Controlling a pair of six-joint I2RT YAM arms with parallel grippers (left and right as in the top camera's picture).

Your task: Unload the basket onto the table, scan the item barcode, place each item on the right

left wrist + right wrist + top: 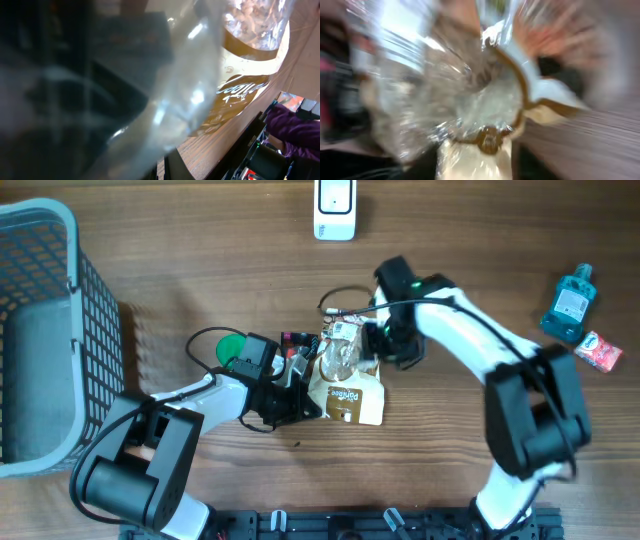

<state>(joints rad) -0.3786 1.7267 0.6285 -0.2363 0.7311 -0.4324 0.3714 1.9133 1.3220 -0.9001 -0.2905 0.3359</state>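
The item, a clear snack bag (345, 385) with a brown and cream label, lies at the table's middle between both arms. My left gripper (303, 387) is shut on the bag's left edge. In the left wrist view the bag's film (240, 75) fills the picture, pressed close to the lens. My right gripper (372, 345) is at the bag's upper right. The right wrist view is blurred, but its dark fingers stand apart with the bag (470, 100) between them. A barcode shows at the bag's top end in the overhead view.
A white scanner-like device (334, 208) stands at the far edge. A grey mesh basket (60, 330) fills the left side. A blue bottle (568, 302) and a red packet (598, 350) lie at the right. A green round object (230, 348) sits behind the left arm.
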